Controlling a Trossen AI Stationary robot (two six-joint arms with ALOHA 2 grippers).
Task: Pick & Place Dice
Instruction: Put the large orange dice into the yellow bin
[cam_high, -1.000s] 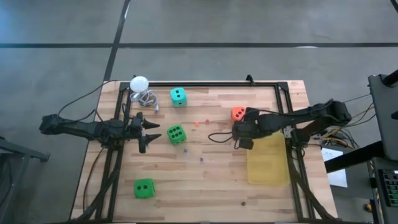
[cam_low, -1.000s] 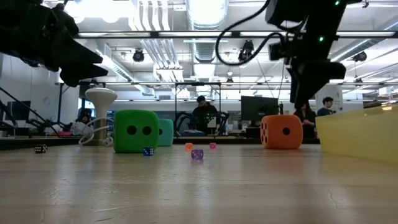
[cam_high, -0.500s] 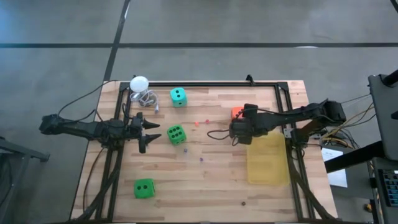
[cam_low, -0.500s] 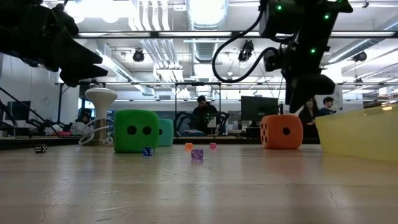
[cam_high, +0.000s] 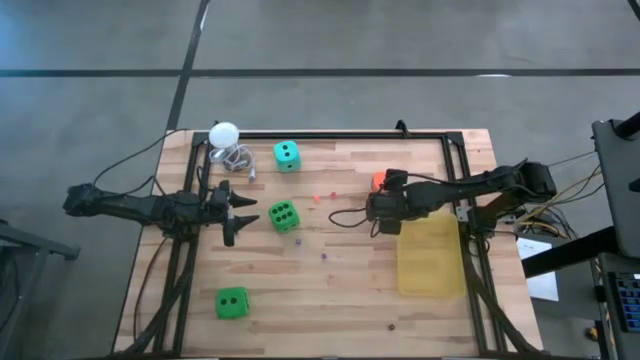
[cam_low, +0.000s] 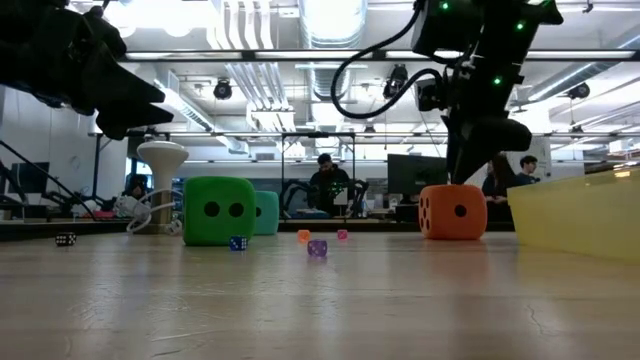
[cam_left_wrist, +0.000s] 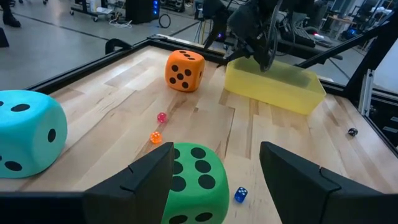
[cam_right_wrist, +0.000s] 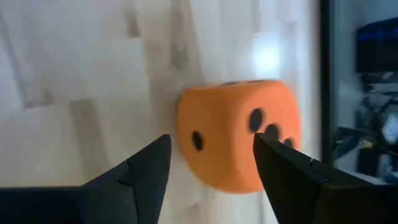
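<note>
Right tool (cam_right_wrist: 208, 163) hangs right over the soft orange-red cube die (cam_right_wrist: 238, 132), fingers spread apart; left arm's nowhere near.

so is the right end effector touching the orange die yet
Apart. In the right wrist view the right end effector has its fingers open in front of the orange die, with pale tabletop showing between the left fingertip and the die's side.

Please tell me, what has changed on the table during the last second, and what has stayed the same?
The right gripper moved left over the orange die, its open fingers now pointing down at it without holding it. The left gripper, open beside the green die, did not move. The dice and the yellow tray stayed in place.
</note>
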